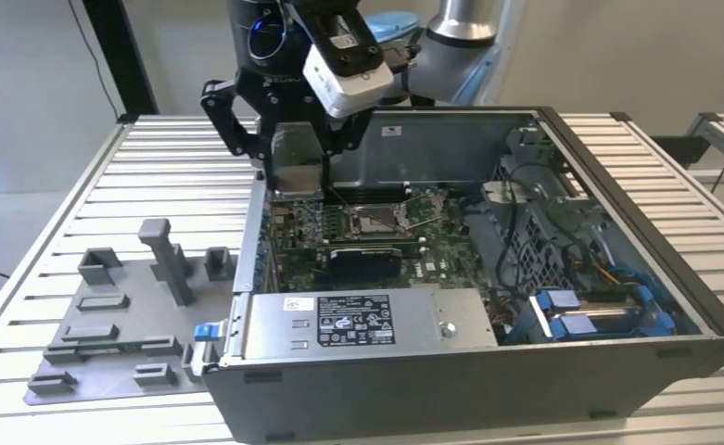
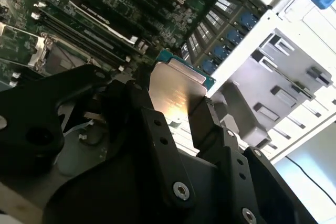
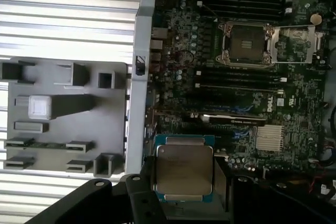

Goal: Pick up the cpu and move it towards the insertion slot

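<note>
We've got the cpu (image 3: 184, 169) clamped in the pincer (image 3: 181, 182) by opposite edges, above the motherboard short of the insertion slot (image 3: 247, 43). Light, rigid, slippery lid, fragile underside; edge grip only.

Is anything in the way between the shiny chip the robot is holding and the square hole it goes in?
Nothing visible blocks it. The gripper holds the cpu above the motherboard, and the insertion slot lies open with its frame flipped aside. Between them are only low board parts and memory slots.
</note>
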Controlling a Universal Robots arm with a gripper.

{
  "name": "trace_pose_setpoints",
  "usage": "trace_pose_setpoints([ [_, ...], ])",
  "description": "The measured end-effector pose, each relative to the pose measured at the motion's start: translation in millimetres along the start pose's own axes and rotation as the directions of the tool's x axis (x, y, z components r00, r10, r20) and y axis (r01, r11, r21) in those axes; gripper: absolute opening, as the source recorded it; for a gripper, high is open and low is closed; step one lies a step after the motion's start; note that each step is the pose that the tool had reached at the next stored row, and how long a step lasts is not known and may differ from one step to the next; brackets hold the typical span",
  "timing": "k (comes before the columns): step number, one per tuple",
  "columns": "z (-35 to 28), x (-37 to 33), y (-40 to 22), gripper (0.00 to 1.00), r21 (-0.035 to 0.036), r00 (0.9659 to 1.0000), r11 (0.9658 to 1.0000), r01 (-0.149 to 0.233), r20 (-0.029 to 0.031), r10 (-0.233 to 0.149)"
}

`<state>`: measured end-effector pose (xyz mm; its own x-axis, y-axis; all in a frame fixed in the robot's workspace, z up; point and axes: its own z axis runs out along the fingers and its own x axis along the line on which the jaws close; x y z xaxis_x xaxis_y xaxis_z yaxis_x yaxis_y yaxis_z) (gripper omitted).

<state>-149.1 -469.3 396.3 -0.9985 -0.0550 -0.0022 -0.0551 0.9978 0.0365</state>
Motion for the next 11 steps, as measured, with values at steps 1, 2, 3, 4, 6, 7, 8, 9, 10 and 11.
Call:
trace_pose_setpoints([
  [1, 0.0, -2.7, -0.1, 0.00, 0.0000, 1.0000, 1.0000, 0.000, 0.0001, 0.000],
  [2, 0.1, -5.4, -0.3, 0.00, -0.0001, 1.0000, 1.0000, 0.000, 0.0001, 0.000],
  [3, 0.1, -8.0, -0.4, 0.00, -0.0001, 1.0000, 1.0000, 0.000, 0.0001, 0.000],
  [4, 0.1, -10.9, -0.6, 0.00, -0.0001, 1.0000, 1.0000, 0.000, 0.0001, 0.000],
  [6, 0.0, -16.9, -0.9, 0.00, 0.0000, 1.0000, 1.0000, 0.000, 0.0000, 0.000],
  [7, 0.0, -20.0, -1.1, 0.00, -0.0001, 1.0000, 1.0000, 0.000, 0.0000, 0.000],
  [8, 0.0, -23.3, -1.3, 0.00, -0.0001, 1.0000, 1.0000, 0.000, 0.0000, 0.000],
  [9, 0.0, -27.0, -1.5, 0.00, -0.0001, 1.0000, 1.0000, 0.000, 0.0001, 0.000],
  [10, 0.1, -30.5, -1.7, 0.00, -0.0001, 1.0000, 1.0000, 0.000, 0.0000, 0.000],
  [11, 0.0, -34.7, -1.9, 0.00, -0.0001, 1.0000, 1.0000, 0.000, 0.0000, 0.000],
])
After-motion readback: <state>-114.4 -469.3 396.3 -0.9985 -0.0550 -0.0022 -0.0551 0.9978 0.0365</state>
